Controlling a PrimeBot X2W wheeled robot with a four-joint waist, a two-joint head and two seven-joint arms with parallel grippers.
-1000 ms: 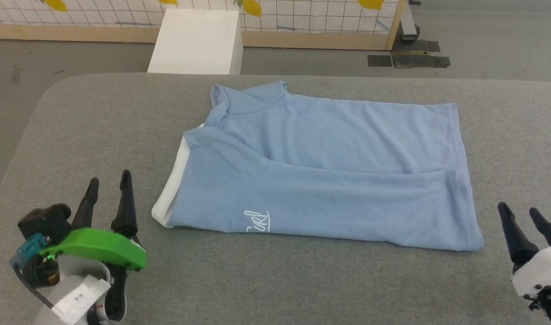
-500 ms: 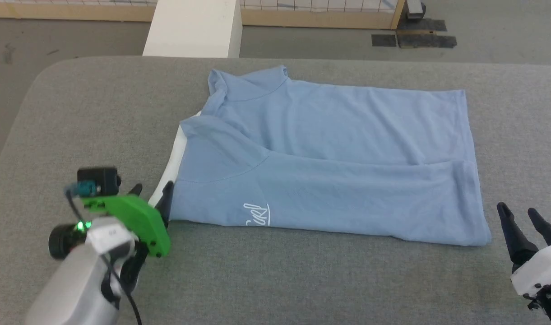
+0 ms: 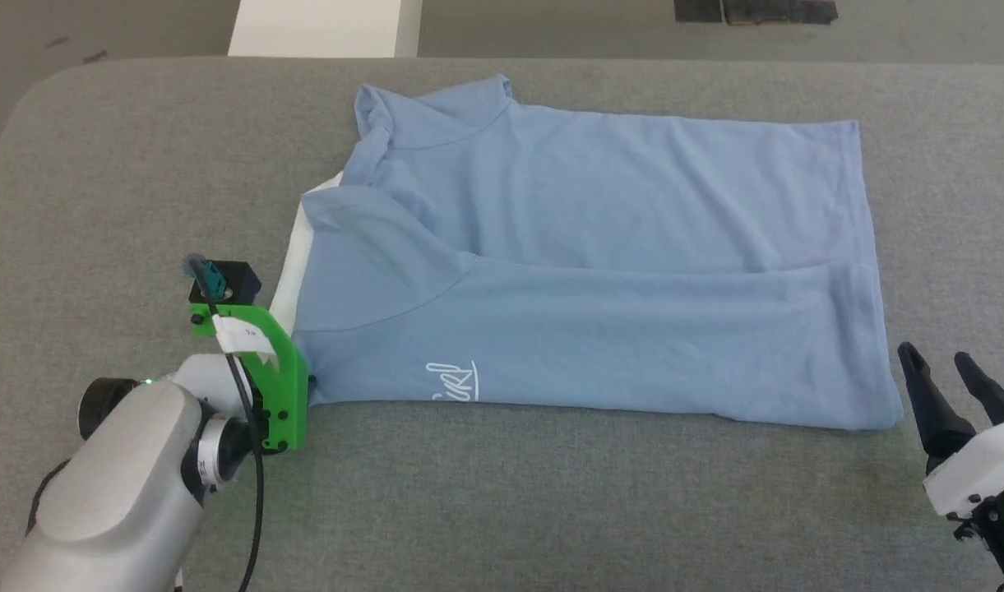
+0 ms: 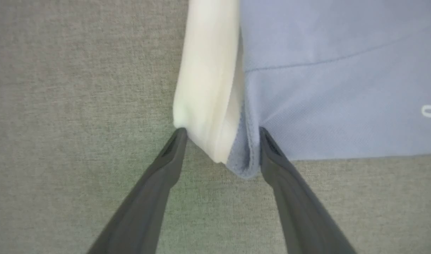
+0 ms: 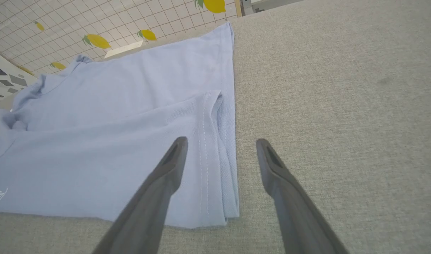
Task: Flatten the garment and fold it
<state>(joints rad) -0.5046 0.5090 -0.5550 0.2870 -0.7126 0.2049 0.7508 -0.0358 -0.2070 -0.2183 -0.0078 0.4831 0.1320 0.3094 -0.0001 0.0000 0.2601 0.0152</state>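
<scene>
Light blue polo shirt flat on grey table, only near side already folded lengthwise; crosswise folds seemingly remain. Left gripper wide, straddling white collar corner; right gripper wide, empty, near hem corner.

surface: grey fabric table | on it: folded light-blue garment

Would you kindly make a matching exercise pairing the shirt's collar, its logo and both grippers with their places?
1. white collar of the light blue polo shirt
2. small white cursive logo
3. left gripper
4. right gripper

a. open, by the hem corner
b. on blue cloth at the near fold
c. open, astride the collar end
d. sticking out at the shirt's left end

Pairs: 1-d; 2-b; 3-c; 4-a.
</scene>
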